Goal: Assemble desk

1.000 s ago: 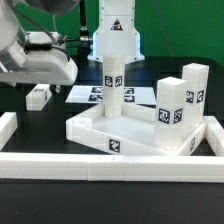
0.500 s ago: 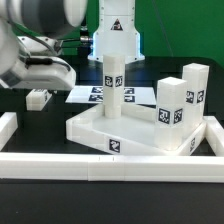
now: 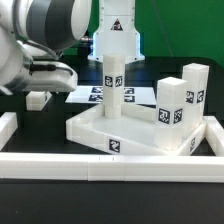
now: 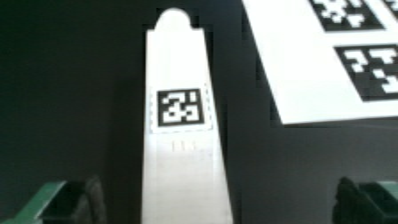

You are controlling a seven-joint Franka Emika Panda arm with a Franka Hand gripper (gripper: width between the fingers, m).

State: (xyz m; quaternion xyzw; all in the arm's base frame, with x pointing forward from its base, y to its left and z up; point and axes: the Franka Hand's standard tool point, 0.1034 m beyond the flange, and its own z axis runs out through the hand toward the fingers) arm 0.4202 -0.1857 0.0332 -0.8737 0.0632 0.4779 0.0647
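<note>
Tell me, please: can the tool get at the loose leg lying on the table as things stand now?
Probably yes. In the wrist view the leg lies flat on the dark table between the two open fingertips, with nothing on top of it. The marker board lies beside it, apart, so the way looks free.

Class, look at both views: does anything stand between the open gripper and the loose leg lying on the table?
Nothing visible does. In the wrist view the leg lies lengthwise between the spread fingertips, with only dark table between them; the marker board lies off to one side.
</note>
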